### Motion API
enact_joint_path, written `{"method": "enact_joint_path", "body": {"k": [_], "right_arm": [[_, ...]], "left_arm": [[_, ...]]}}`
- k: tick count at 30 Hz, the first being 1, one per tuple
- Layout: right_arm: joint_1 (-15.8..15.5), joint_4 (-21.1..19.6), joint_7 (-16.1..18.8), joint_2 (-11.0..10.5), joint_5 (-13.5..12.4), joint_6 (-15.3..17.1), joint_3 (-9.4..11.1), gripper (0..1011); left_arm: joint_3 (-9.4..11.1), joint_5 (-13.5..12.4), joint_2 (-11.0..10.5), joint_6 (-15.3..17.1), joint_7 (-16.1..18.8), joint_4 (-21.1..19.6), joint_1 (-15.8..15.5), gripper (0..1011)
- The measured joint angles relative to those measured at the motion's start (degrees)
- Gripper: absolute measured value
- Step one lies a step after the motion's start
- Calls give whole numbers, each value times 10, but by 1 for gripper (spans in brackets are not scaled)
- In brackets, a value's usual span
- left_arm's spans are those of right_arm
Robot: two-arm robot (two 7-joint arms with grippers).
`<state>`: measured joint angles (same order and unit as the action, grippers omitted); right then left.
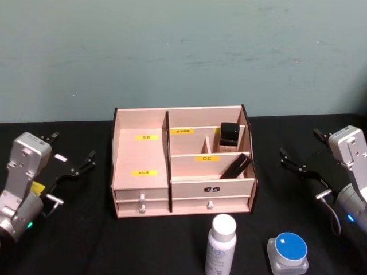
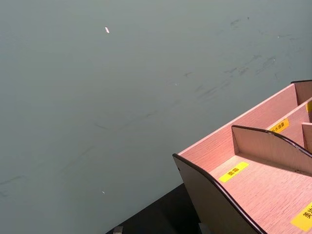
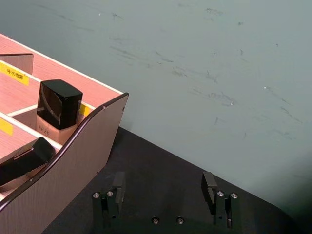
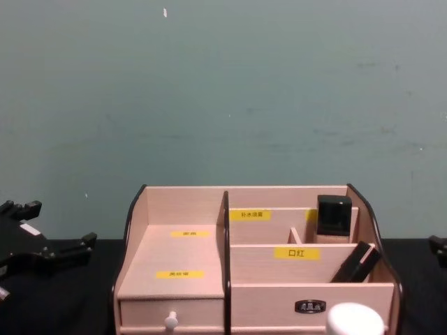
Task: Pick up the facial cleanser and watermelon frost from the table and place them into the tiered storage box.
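The tiered storage box (image 1: 141,172) stands pale pink at the middle of the black table, also seen in the chest view (image 4: 183,257). In front of it stand a white bottle with a white cap, the facial cleanser (image 1: 221,245), and to its right a small clear jar with a blue lid, the watermelon frost (image 1: 289,252). The bottle's cap (image 4: 355,320) shows at the chest view's lower edge. My left gripper (image 1: 71,148) hangs open left of the box. Right of the box, my right gripper (image 1: 304,147) is open too, its fingers (image 3: 117,187) wide apart and empty.
A black-capped beige bottle (image 1: 229,137) and a black tube (image 1: 235,165) sit in the box's right compartments. Its left compartments (image 2: 258,190) hold nothing. A grey-green wall rises behind the table. Black tabletop lies bare on both sides of the box.
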<state>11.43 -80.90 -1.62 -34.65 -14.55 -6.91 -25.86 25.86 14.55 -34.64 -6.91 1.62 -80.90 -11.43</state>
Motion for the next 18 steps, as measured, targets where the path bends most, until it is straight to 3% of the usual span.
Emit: {"method": "enact_joint_path", "body": {"k": [9, 13, 18], "right_arm": [[0, 0, 0, 0, 0, 0, 0, 1000], [-23, -26, 20, -12, -14, 7, 10, 1000], [-82, -95, 40, -32, -59, 29, 39, 1000]], "left_arm": [[0, 0, 0, 0, 0, 0, 0, 1001], [0, 0, 0, 0, 0, 0, 0, 1001], [0, 0, 0, 0, 0, 0, 0, 1001]]}}
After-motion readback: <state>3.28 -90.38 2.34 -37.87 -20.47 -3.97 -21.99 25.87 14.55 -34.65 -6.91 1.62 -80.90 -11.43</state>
